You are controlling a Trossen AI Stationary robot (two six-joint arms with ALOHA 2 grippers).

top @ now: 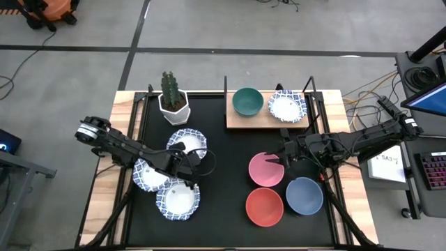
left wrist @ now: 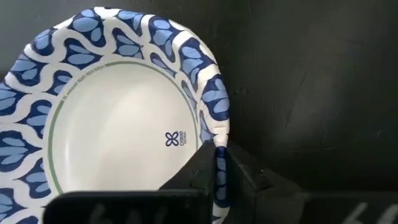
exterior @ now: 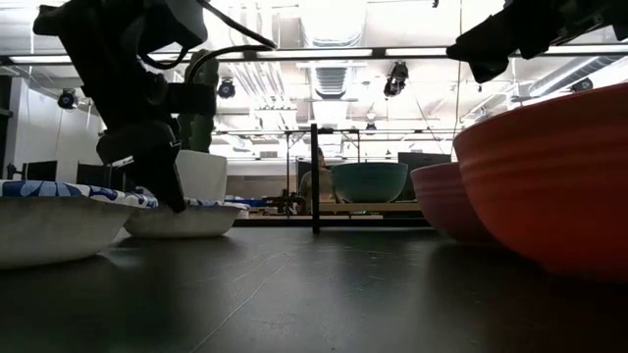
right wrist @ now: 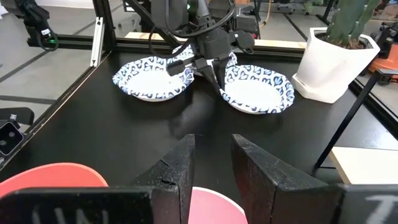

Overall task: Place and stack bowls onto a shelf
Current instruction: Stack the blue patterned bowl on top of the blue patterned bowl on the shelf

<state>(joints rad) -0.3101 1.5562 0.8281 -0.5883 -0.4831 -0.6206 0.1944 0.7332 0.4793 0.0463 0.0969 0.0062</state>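
Note:
Three white bowls with blue patterned rims sit at the table's left. My left gripper [top: 183, 158] is shut on the farthest of them [top: 187, 143], which stands next to the cactus pot. The other two patterned bowls [top: 148, 174] [top: 178, 199] rest on the table nearer the front. The wooden shelf [top: 237, 123] at the far right carries a green bowl [top: 247, 101] and a patterned bowl [top: 286, 106]. My right gripper [top: 282, 159] hangs open above the pink bowl [top: 266, 169], with nothing between its fingers [right wrist: 180, 168]. My left gripper pinches the patterned bowl's rim [left wrist: 219, 140] on its near side, one finger inside the bowl and one outside. The fingers [exterior: 175, 196] slant down from the table's left. The bowl stands upright with its base on the table.
A red bowl [top: 264, 207] and a blue bowl [top: 304, 196] stand near the front right. A white pot with a cactus [top: 173, 104] stands at the far left, close behind the held bowl. Black frame posts rise at the table's far corners.

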